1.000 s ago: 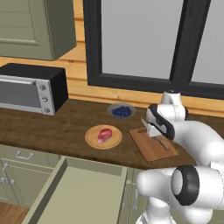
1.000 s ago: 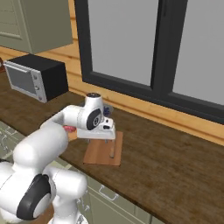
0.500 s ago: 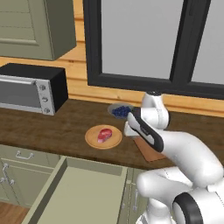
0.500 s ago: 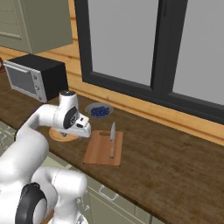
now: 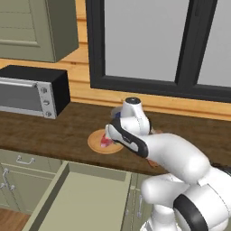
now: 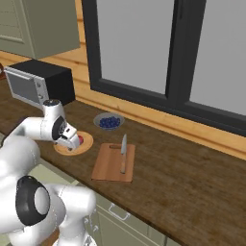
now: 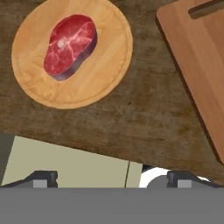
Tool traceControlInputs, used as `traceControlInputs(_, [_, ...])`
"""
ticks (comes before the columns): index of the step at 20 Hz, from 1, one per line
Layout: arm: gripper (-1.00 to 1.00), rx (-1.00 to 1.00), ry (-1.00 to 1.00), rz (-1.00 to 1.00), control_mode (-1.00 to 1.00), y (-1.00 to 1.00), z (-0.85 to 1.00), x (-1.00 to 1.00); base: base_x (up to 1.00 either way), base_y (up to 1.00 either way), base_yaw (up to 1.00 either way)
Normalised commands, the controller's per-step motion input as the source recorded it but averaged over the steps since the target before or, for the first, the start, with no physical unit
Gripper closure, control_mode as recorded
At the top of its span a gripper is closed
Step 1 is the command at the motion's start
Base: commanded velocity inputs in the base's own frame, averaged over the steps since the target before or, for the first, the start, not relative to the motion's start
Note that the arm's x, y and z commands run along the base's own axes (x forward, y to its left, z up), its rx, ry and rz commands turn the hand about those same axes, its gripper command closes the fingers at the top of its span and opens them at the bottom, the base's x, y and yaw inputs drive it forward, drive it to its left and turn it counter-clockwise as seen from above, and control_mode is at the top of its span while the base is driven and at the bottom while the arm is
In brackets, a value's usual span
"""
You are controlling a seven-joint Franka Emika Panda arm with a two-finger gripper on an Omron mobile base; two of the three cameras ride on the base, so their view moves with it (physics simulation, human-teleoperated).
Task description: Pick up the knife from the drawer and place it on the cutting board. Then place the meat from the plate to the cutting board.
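Two dark fingertips of my pincer stand far apart at the bottom of my hand view, spread wide with nothing between them. Ahead of them, past a strip of dark wooden counter, lies the plate, a round pale wooden disc, and the meat sits on it, about in the middle; it is a red chunk veined with white. I am not touching it, and my pincer hangs above the near edge of the counter, short of the plate.

Off to one side of the plate, apart from it with bare counter between, is the cutting board. From the right base view the knife lies on that board, its brown handle toward the robot and its grey blade pointing toward the window. A small bowl of blue berries stands on the counter beyond the plate and board.

Below my pincer, under the counter edge, the drawer stands pulled out, its pale green inside bare. Well away along the counter, on the far side of the plate from the board, is a black and silver toaster oven.
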Motion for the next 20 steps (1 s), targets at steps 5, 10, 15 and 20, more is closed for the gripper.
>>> traceControlInputs(5, [-1.0,0.0,0.0,-0.04,-1.0,0.63,-0.1,0.5,0.0,0.0,0.0])
traceControlInputs(10, [-1.0,0.0,0.0,0.0,-1.0,0.33,-0.19,0.47,0.0,0.0,0.0])
traceControlInputs(15, [-1.0,0.0,0.0,0.0,-1.0,0.1,-0.32,0.37,0.0,0.0,0.0])
traceControlInputs(20, [-1.0,0.0,0.0,0.0,-1.0,0.07,-0.23,0.38,0.0,0.0,0.0])
